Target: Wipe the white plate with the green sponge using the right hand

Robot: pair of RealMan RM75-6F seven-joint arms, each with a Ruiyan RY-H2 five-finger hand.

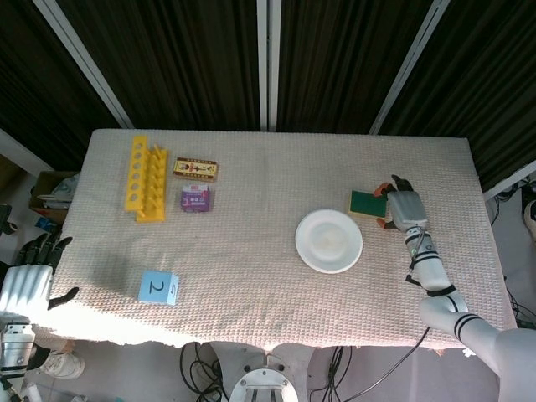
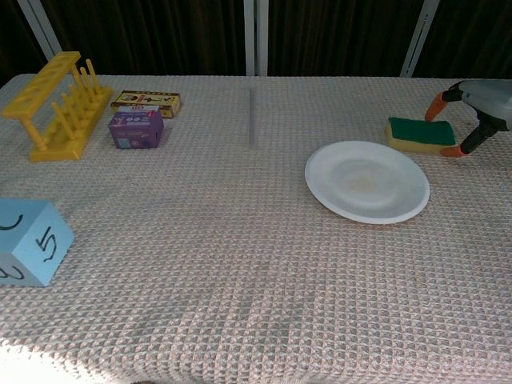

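Observation:
The white plate (image 1: 329,240) (image 2: 367,181) lies empty on the right half of the table. Just beyond its far right edge lies the green sponge (image 1: 367,203) (image 2: 420,134), green face up over a yellow layer. My right hand (image 1: 402,208) (image 2: 478,105) hovers at the sponge's right end with its fingers spread on either side of it, holding nothing. My left hand (image 1: 25,280) hangs off the table's left front corner, fingers apart and empty; the chest view does not show it.
A yellow peg rack (image 1: 146,177) (image 2: 58,103), a yellow-brown flat box (image 1: 195,169) (image 2: 146,102) and a small purple box (image 1: 196,198) (image 2: 136,128) stand at the far left. A light blue numbered cube (image 1: 158,287) (image 2: 24,241) sits near the left front edge.

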